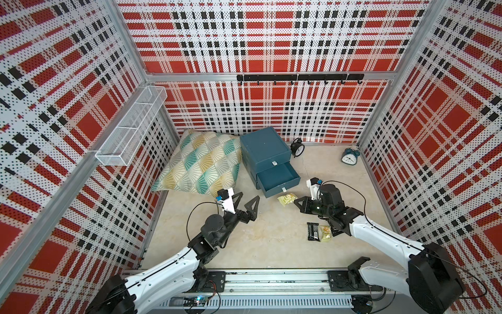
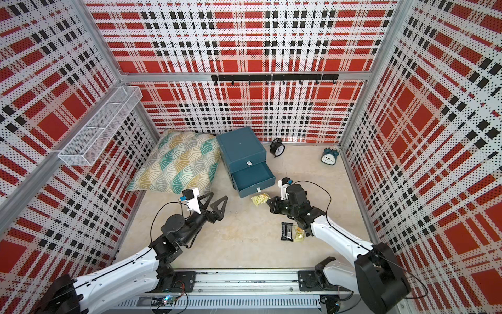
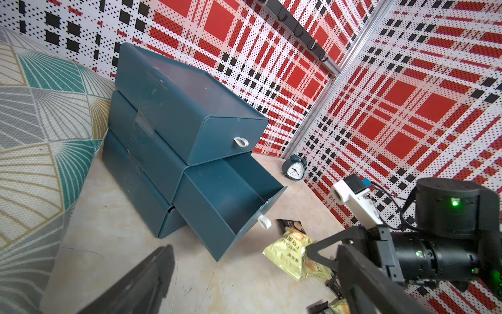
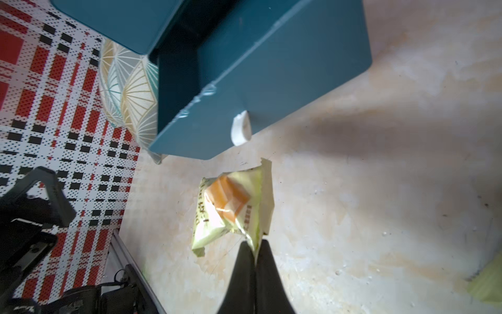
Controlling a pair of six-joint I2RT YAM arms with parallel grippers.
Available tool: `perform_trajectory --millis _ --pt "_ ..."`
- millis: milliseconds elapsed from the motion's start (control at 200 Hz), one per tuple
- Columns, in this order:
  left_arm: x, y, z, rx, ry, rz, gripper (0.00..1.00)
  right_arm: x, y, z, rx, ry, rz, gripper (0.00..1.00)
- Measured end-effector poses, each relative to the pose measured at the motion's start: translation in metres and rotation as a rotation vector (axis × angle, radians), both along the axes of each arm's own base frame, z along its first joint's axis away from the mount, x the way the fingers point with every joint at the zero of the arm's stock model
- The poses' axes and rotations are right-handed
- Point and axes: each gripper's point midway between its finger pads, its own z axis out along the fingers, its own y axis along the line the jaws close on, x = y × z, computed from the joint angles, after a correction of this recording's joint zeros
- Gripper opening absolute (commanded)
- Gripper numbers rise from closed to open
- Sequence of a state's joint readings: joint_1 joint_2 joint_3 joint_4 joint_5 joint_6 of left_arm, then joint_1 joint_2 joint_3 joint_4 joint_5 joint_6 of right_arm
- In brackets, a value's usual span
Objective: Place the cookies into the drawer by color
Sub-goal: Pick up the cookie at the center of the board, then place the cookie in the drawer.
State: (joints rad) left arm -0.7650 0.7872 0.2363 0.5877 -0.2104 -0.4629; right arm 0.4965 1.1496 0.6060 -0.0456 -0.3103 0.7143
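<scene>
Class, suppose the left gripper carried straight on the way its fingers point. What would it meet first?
Most likely the pulled-out middle drawer. The open left gripper aims towards its front corner, though depth is hard to judge.

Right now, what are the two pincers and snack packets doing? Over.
Right pincer shut on yellow-green packet by open middle drawer. Left pincer open, empty. Black packet lies on table. Nothing in the way.

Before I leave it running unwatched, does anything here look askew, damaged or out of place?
Nothing broken or spilled. Only the grip looks odd: the right gripper is shut on just one corner of a yellow-green cookie before the open middle drawer, so it could slip.
</scene>
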Motion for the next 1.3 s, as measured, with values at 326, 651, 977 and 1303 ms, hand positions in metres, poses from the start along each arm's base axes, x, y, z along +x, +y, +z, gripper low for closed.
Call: perform_trajectory --millis 326,651,977,1303 --pt "-0.005 0.014 0.012 -0.041 -0.043 0.041 0.99 0.020 0.014 0.065 0.051 -0.101 0.008 0.00" --pt "-0.003 0.016 0.010 -0.037 -0.039 0.060 0.99 0.061 0.049 0.064 -0.005 -0.085 0.017 0.00" --pt "-0.001 0.015 0.006 -0.026 -0.029 0.061 0.99 0.088 0.069 0.051 -0.038 -0.059 0.010 0.27" --pt "0.002 -0.006 -0.018 0.048 0.032 -0.014 0.99 0.084 0.065 0.044 -0.071 -0.059 0.006 0.56"
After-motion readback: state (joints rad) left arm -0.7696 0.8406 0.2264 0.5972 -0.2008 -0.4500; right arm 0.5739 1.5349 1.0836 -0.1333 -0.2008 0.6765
